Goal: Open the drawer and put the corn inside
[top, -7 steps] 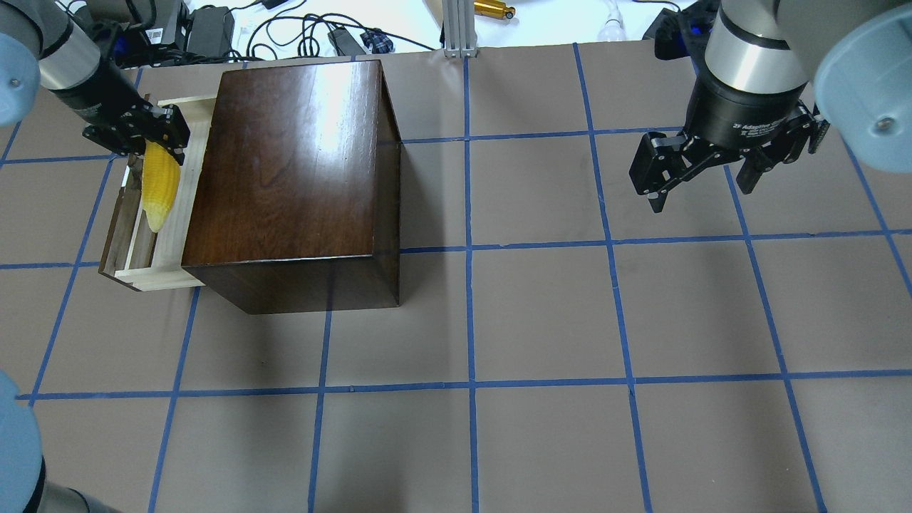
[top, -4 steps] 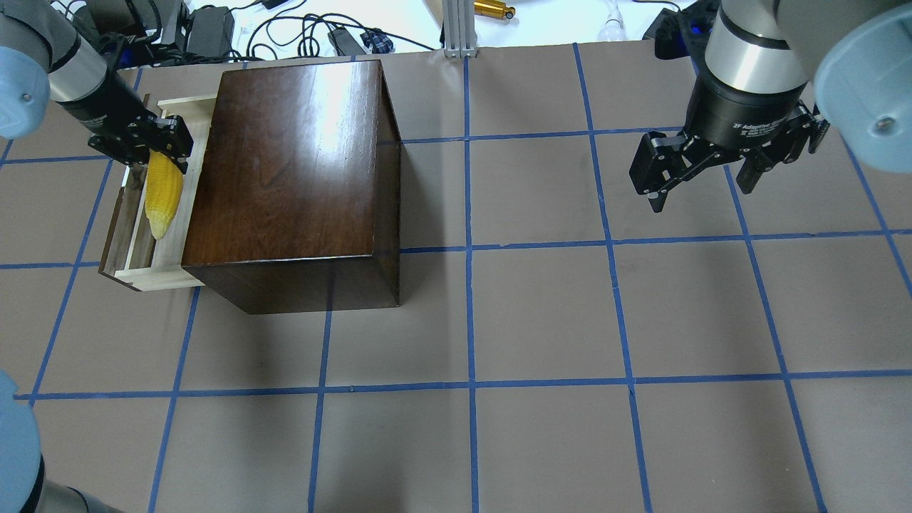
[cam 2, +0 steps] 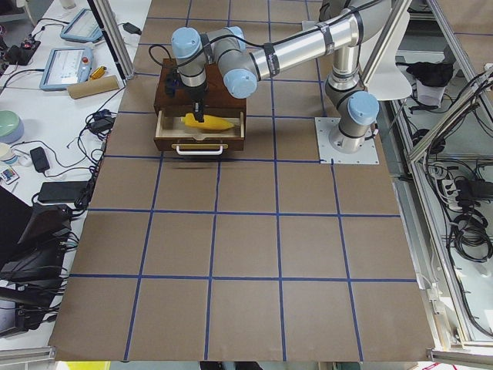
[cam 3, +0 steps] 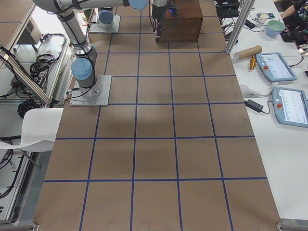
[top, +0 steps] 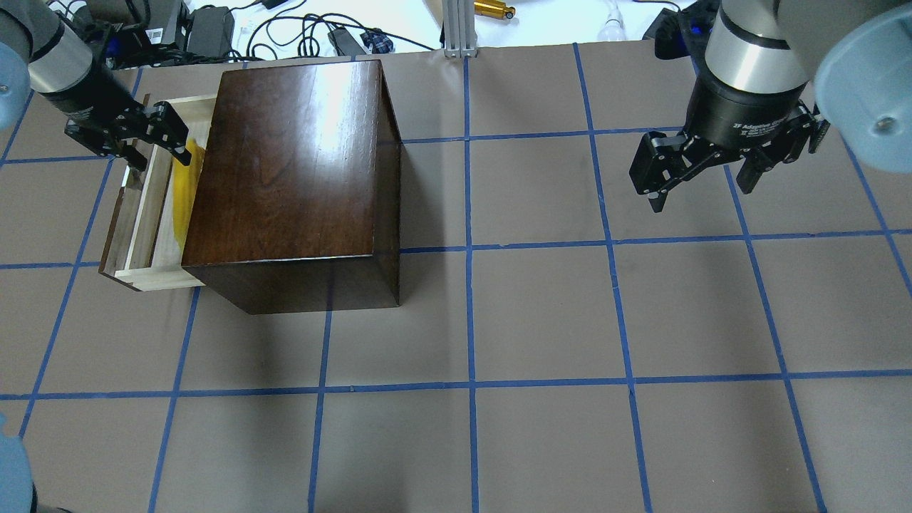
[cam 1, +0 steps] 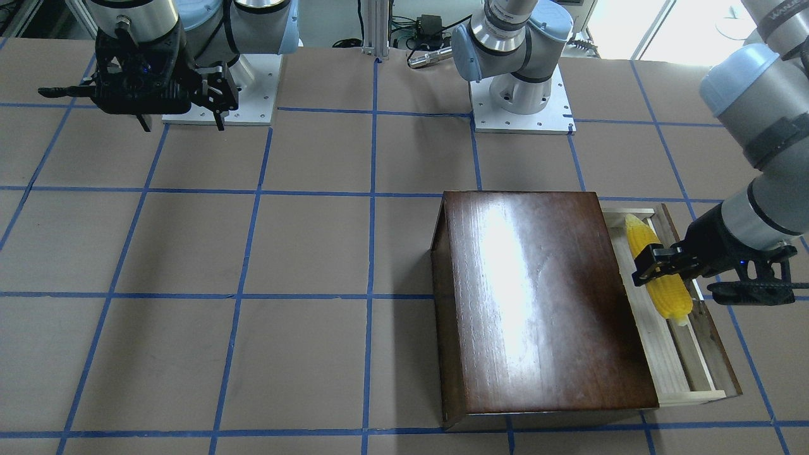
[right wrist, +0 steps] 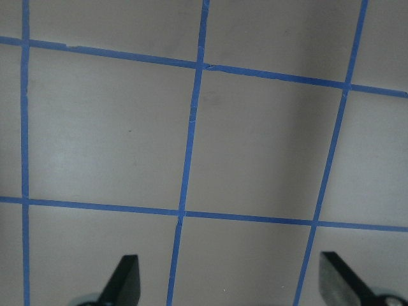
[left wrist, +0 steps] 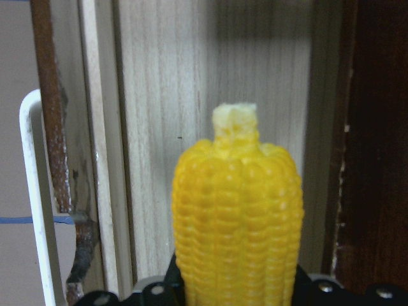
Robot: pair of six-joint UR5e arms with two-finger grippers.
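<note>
Since a second ago, when it hung tilted above the tray, the corn [cam 1: 657, 268] has dropped into the open drawer [cam 1: 686, 373]. Left gripper [top: 151, 142] jaws now look released beside it; placement seems done. Right gripper [top: 695, 178] idles spread above the tabletop [top: 541, 320].

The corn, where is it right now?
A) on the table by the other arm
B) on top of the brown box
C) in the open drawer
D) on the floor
C: the corn lies along the pulled-out drawer beside the brown box, with the left gripper over its middle.
</note>
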